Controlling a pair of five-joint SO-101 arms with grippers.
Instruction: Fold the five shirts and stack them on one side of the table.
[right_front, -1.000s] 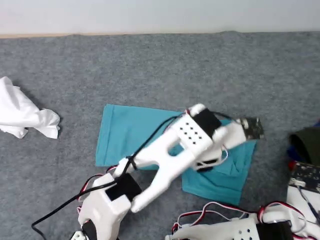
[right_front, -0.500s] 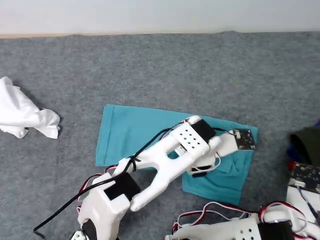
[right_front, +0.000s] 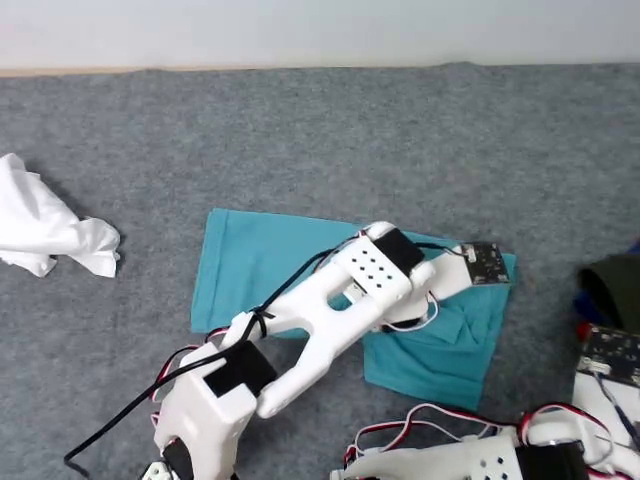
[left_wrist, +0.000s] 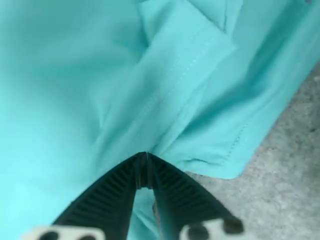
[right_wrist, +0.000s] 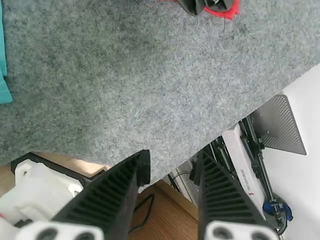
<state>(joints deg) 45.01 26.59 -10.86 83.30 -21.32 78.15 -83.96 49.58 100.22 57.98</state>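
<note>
A teal shirt (right_front: 250, 265) lies flat in the middle of the grey table, its right part partly folded and creased. My left arm (right_front: 345, 295) stretches over it from the near side. In the left wrist view my left gripper (left_wrist: 143, 167) is shut, its black fingertips pinching a hemmed fold of the teal shirt (left_wrist: 170, 95) close to the cloth's edge. A crumpled white shirt (right_front: 45, 225) sits at the far left. My right gripper (right_wrist: 170, 167) is open with nothing between its fingers, high over the table's edge.
Dark cloth with bits of red and blue (right_front: 610, 285) lies at the right edge. The right arm's white body (right_front: 470, 465) rests along the near edge. Bare grey felt (right_front: 330, 140) spans the back of the table. Stands and wooden floor (right_wrist: 260, 165) show beyond the edge.
My left arm has drawn a little to the left and toward the far side with the teal cloth in its fingers, and the shirt's right part has creased more. The right arm has kept still.
</note>
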